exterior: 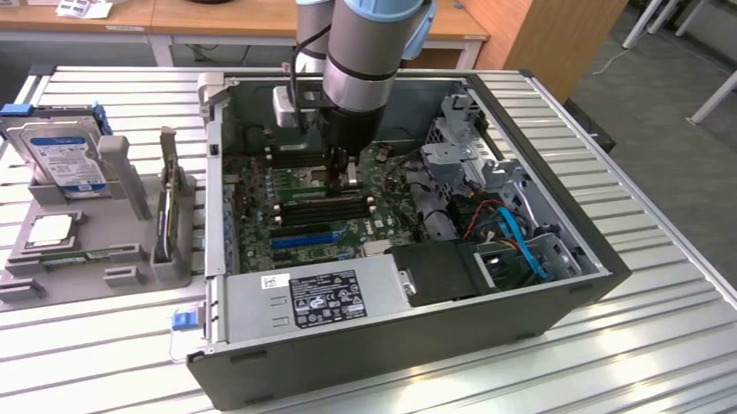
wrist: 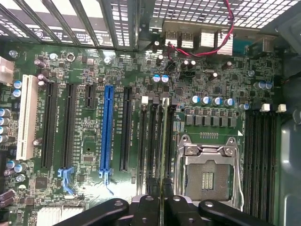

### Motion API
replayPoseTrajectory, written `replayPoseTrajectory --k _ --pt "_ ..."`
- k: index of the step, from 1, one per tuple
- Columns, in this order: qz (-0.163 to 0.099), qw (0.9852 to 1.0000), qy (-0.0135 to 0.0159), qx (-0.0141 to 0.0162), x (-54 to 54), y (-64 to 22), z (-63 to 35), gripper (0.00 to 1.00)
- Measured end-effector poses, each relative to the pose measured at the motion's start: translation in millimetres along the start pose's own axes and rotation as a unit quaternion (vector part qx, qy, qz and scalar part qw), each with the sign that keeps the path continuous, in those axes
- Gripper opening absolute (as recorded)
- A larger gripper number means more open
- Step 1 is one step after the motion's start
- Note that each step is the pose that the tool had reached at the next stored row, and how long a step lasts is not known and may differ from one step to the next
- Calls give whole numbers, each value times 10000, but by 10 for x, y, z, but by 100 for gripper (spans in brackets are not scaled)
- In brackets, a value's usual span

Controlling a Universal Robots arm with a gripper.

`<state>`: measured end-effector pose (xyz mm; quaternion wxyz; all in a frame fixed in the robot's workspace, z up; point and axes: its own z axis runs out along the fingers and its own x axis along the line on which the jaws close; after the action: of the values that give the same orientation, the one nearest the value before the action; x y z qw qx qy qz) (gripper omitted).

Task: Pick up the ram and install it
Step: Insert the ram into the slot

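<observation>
Risks first. The ram (wrist: 163, 141) is seen edge-on, running along one of the black memory slots (wrist: 153, 136) just beside the CPU socket (wrist: 209, 174). Can't tell whether it's touching the slot or hanging just above.

- **Tilt/offset:** if the stick is tilted or a bit off the slot line, a push down would prob. jam it on the slot wall or flex the board, poss. cracking it.
- **Notch:** wrong way round = same result. Notch isn't visible, so can't check.
- **Latches:** can't tell if the white tabs (wrist: 165, 100) at the slots' far end are swung open. If shut, the stick won't seat.
- **Wrong slot:** neighbouring slots sit v. close, so a small sideways slip could drop it into the wrong one.
- **Grip:** it's a thin edge grip, so the stick could pivot btwn the pads under load.

The hand (wrist: 163, 207) has its fingers nearly pressed together, pinching the ram by its upper edge, one pad each side. In the exterior view the hand (exterior: 342, 181) is down inside the open PC case (exterior: 553, 259), low over the motherboard (exterior: 302, 226), w/ the arm about vertical. The case lies on the slatted worktop (exterior: 645, 345).
</observation>
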<state>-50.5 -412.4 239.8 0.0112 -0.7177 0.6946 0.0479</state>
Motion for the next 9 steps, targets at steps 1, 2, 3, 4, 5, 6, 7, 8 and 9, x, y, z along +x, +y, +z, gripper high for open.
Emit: replayPoseTrajectory --k 1,2,3,4,5,6,7,8,9 --pt "-1 10000 0 0 1 -5 0 14" --pt "-1 10000 -1 0 7 -16 0 14" --pt "0 10000 -1 0 17 -30 -2 14" --pt "0 10000 -1 0 25 -43 -3 14" --pt "0 10000 0 0 33 -54 -5 14" --pt "0 10000 0 0 41 -61 -6 14" --pt "0 10000 -1 0 41 -61 -5 14" --pt "0 10000 -1 0 41 -61 -5 14" --pt "0 10000 -1 0 41 -61 -5 14"
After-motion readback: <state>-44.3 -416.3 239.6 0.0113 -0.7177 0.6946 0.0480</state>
